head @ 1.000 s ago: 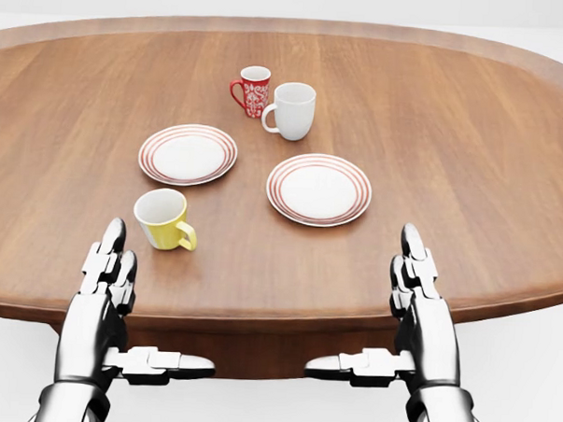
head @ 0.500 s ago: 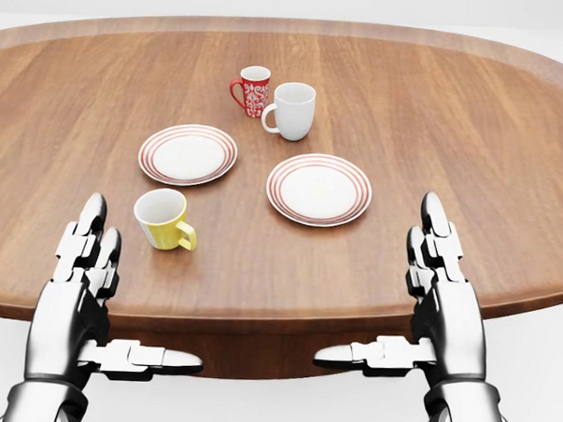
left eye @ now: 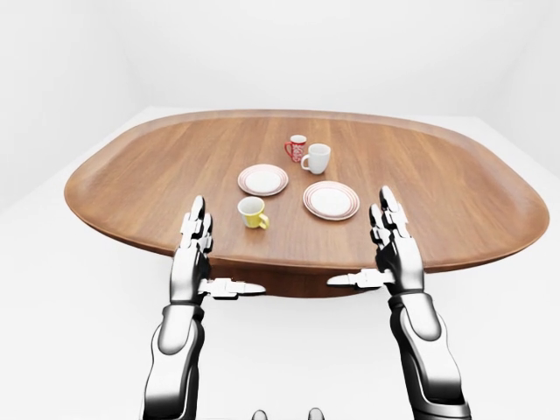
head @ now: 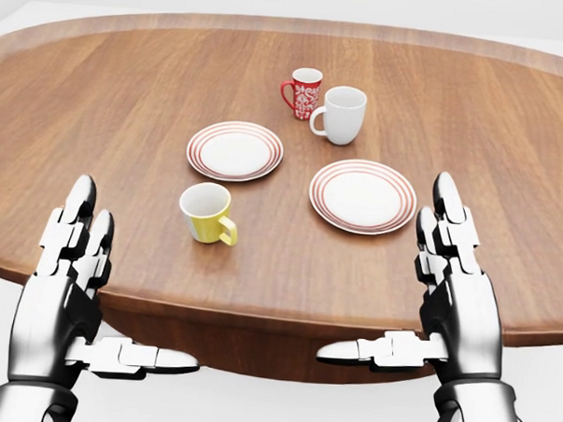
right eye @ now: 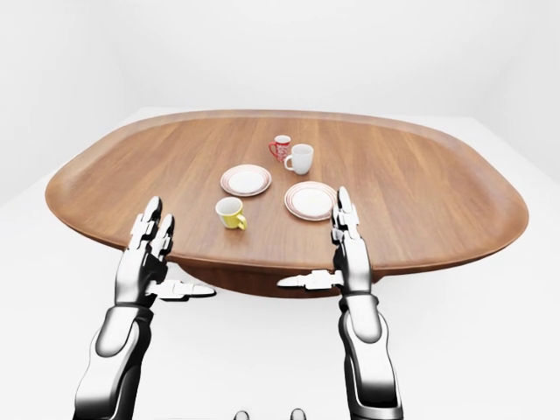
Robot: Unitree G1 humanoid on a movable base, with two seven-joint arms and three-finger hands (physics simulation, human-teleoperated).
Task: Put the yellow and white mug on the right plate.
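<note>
Near the bottom edge of the head view, both hands hover at the near rim of the oval wooden table [head: 128, 83], palms turned toward each other. Its left hand [head: 68, 286] stands with fingers straight up and spread, thumb stretched sideways toward the middle, holding nothing. Its right hand [head: 451, 293] mirrors it, fingers upright and thumb pointing inward, equally empty. Upright on the table, the yellow and white mug [head: 208, 212] sits between the two hands but further up the view, its handle toward lower right, apart from both. Just above it lies the left plate [head: 235, 150]; the right plate [head: 363, 195] lies bare, right of the mug. Above stand a red mug [head: 303, 92] and a white mug [head: 342, 114].
</note>
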